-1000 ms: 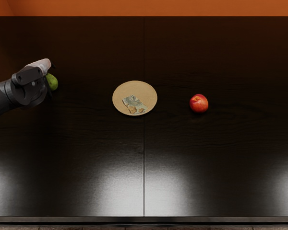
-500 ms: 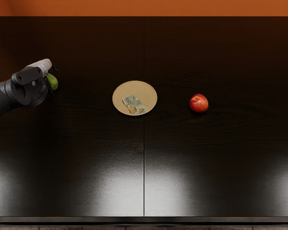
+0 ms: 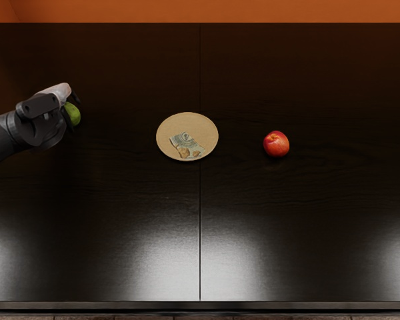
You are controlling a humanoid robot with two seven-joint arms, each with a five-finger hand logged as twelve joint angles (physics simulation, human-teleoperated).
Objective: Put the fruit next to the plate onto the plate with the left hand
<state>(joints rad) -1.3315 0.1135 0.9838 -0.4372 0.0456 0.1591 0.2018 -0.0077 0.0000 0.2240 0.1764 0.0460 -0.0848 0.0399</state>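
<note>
Head view, single entry.

1. Worktop [image 3: 307, 227]: dark, glossy, wood-grained, and fills nearly the whole frame. A thin seam [image 3: 200, 233] runs from the far edge to the near edge at the centre. Pale reflections lie on the near half. An orange band [image 3: 200, 10] runs along the far side.

2. Plate [image 3: 167, 130]: round and tan, lying flat just left of the seam, with its right rim reaching across it. It has a small printed motif [image 3: 186, 145] on its lower middle (too small to read). Nothing lies on it.

3. Apple [image 3: 276, 143]: red with a yellowish patch. It rests on the worktop to the right of the plate, near it but clearly apart.

4. Green fruit [image 3: 73, 115]: small and yellow-green, well to the left of the plate, near the picture's left edge. Only its right side shows, because the rest is hidden behind the hand. (Whether it rests on the worktop or is raised off it cannot be told.)

5. Left robot hand [image 3: 47, 113]: dark grey with one pale finger [image 3: 57, 89] uppermost, seen from the back. It is curled about the green fruit and grips it. The left arm [image 3: 3, 137] comes in from the left edge, low and slanting upward.
</note>
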